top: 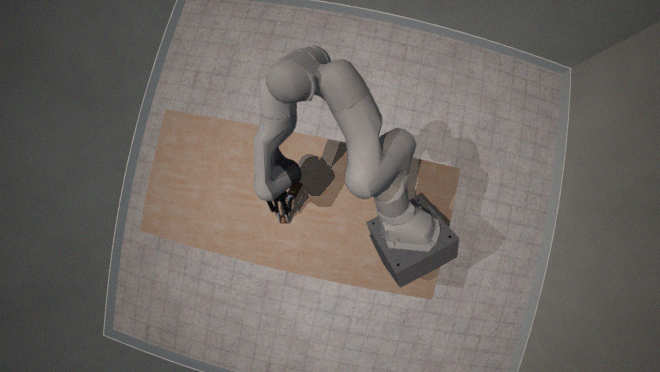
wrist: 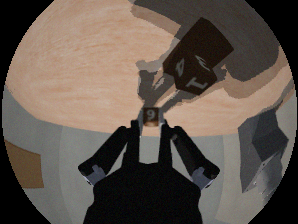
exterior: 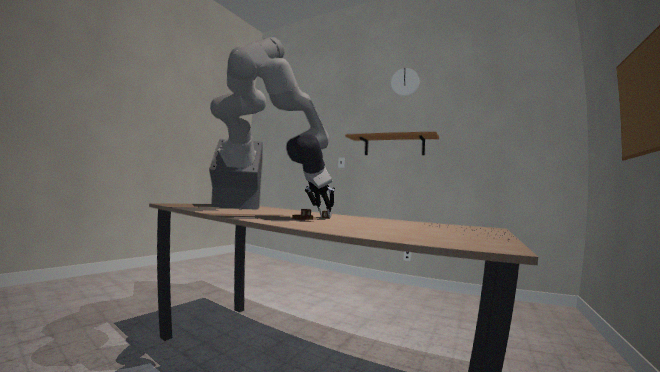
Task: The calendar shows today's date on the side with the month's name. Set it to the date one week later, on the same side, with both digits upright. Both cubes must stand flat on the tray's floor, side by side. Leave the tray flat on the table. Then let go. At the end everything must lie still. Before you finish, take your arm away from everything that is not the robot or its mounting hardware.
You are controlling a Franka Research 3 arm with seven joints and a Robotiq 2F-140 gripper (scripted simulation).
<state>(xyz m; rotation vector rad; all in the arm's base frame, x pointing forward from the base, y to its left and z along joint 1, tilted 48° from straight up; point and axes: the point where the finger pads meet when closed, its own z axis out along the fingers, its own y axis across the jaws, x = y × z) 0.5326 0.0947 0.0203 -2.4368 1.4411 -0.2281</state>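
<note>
My gripper points down at the table and is shut on a small dark brown cube. The held cube shows a pale digit, which reads as 9 in the wrist view, and is at or just above the table top. The dark tray is on the table close beside the gripper. The other dark cube is at the tray, with pale marks on its faces, one like a 1. The month's name cannot be read, and shadow blurs where cube and tray meet.
The wooden table carries everything. The robot's grey base block stands at one end. The arm's shadow falls across the tray. A wall shelf hangs behind the table.
</note>
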